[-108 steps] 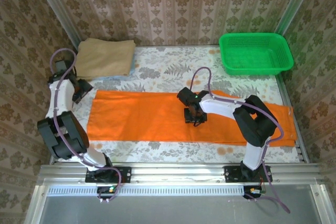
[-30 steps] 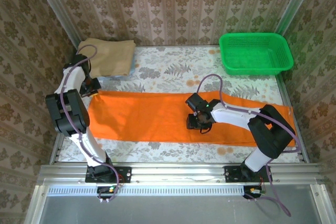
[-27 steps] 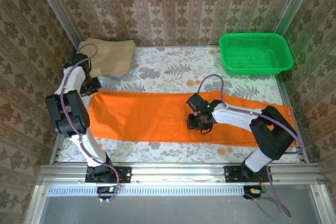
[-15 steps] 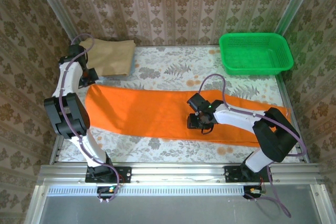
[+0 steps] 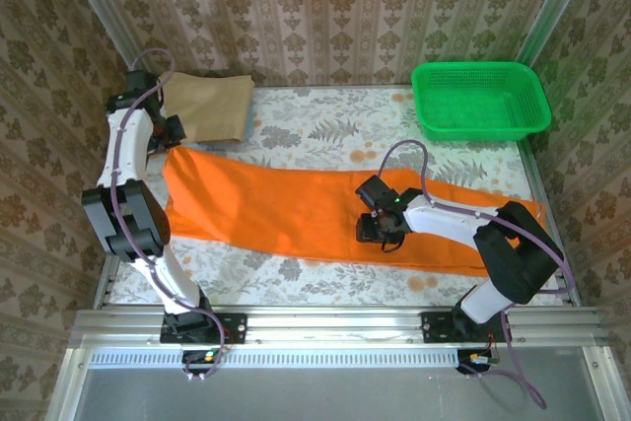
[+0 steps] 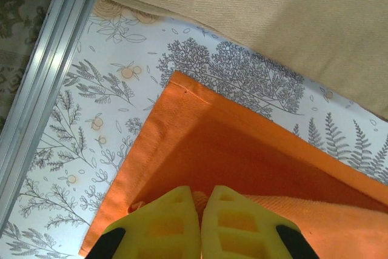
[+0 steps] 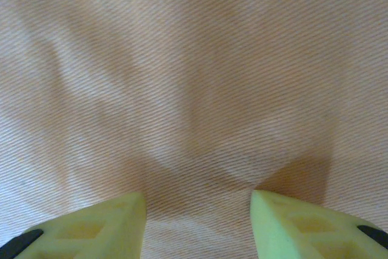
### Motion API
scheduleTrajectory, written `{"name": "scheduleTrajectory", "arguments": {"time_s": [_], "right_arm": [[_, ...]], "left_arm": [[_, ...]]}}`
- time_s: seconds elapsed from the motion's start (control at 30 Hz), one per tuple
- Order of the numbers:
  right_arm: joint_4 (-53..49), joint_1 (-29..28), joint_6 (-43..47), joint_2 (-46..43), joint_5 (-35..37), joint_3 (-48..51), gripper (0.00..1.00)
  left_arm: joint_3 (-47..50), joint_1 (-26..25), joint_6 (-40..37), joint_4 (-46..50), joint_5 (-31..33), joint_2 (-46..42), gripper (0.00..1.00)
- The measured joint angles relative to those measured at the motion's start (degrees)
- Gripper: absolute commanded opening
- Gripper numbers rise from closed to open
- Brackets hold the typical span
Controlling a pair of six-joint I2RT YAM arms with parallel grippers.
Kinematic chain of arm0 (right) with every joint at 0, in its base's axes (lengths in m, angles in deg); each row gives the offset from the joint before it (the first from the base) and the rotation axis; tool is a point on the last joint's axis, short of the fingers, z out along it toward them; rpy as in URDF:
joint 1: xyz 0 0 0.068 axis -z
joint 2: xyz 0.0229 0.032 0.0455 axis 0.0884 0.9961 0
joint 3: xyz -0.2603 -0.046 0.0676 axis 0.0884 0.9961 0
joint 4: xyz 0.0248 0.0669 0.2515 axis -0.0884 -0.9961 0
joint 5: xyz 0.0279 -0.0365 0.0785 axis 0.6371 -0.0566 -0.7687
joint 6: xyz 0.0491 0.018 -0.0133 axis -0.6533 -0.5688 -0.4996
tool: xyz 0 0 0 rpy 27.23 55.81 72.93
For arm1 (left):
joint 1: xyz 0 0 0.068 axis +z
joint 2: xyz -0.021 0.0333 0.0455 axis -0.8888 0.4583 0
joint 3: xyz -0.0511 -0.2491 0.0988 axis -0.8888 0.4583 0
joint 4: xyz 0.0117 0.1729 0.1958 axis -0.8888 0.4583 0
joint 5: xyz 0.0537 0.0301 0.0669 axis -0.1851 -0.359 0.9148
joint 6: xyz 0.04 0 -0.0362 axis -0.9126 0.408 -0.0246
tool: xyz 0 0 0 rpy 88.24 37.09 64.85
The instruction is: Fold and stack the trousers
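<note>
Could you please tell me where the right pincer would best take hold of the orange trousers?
Probably the right-hand end of the trousers, at its hem corner, coming from the right: mid-leg cloth lies flat under the open right pincer, and the left pincer grips the other end.

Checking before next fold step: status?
Left tool shut on trousers, far-left corner. Right tool open over their middle. Folded tan cloth close beside that corner.

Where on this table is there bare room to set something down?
Bare tabletop lies between the tan cloth and the green basket, and in a narrow strip between the trousers and the near rail. The trousers cover the middle.
</note>
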Motion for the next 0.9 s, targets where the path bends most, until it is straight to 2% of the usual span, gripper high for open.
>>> {"name": "scheduleTrajectory", "arguments": {"time_s": [0.2, 0.3, 0.37, 0.43, 0.47, 0.57, 0.6, 0.67, 0.77, 0.83, 0.9], "right_arm": [[0.13, 0.11, -0.02, 0.28, 0.02, 0.0, 0.51], [0.2, 0.11, -0.02, 0.28, 0.02, 0.0, 0.51], [0.57, 0.11, -0.02, 0.28, 0.0, 0.0, 0.51], [1.09, 0.11, 0.0, 0.28, 0.0, 0.0, 0.51], [1.11, 0.11, -0.02, 0.26, 0.0, -0.02, 0.51], [0.9, 0.11, 0.0, -0.26, 0.17, -0.02, 0.51], [0.63, 0.11, -0.02, -0.66, 0.28, -0.02, 0.51], [0.31, 0.11, -0.02, -1.66, 0.39, -0.02, 0.51], [0.04, 0.11, -0.02, -3.43, 0.44, -0.02, 0.51], [0.04, 0.04, -0.02, -4.37, 0.44, -0.02, 0.51], [0.13, -0.2, 0.0, -5.01, 0.42, -0.02, 0.51]], "left_arm": [[-2.64, 0.07, -0.04, 1.97, 0.55, 0.0, 0.0], [-5.38, 1.16, -0.24, 2.89, 0.7, 2.78, 0.02], [-7.37, 2.34, -0.46, 3.04, 0.63, 6.47, 0.19], [-8.87, 3.48, -0.92, 3.04, 0.46, 11.43, 0.51], [-9.4, 3.85, -1.09, 3.34, 0.52, 13.73, 0.54], [-10.38, 4.48, -1.14, 3.1, 0.98, 18.95, 0.8], [-10.19, 4.59, -1.38, 3.19, 1.25, 19.74, 0.98], [-8.72, 4.46, -1.25, 2.78, 1.62, 18.84, 1.0], [-2.71, 3.78, -0.66, 1.33, 2.62, 11.21, 0.98], [3.56, 3.37, 1.33, -0.35, 3.37, 2.91, 0.87], [11.13, 3.04, 4.87, -2.29, 3.96, -6.38, 0.64]]}}
